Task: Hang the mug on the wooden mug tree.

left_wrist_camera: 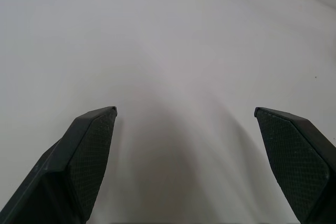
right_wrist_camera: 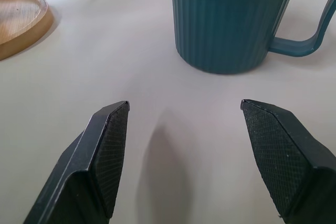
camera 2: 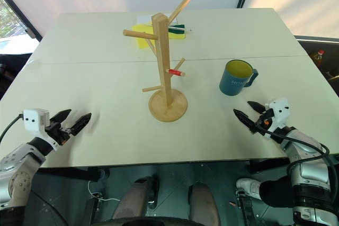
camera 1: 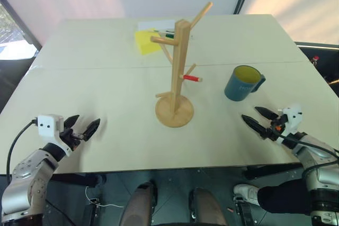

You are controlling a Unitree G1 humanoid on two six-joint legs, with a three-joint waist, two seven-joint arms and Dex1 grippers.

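**A:** ok where's everything sitting right now? can't see from my side

**B:** the wooden mug tree (camera 1: 175,86) stands upright about mid-surface on its round disc base, pegs sticking out at angles, one of them red-tipped. the mug (camera 1: 242,83), dark teal with a yellow-green inside, stands upright on the pale surface (camera 1: 106,99) to the right of the tree, well apart from it, handle turned away from the tree. nothing hanging on the pegs.

**A:** and the arms?

**B:** right gripper (camera 1: 258,119) sits near the front edge, just in front of the mug but clear of it, fingers (right_wrist_camera: 107,150) spread wide with nothing between them. the mug's ribbed wall and pale lettering are dead ahead of it. left gripper (camera 1: 81,126) is way off to the left of the tree, also near the front edge, fingers (left_wrist_camera: 86,156) wide apart and empty, just over bare surface.

**A:** anything else up there?

**B:** a yellow sticky-note pad (camera 1: 146,42) behind the tree, a couple of markers just beside it.
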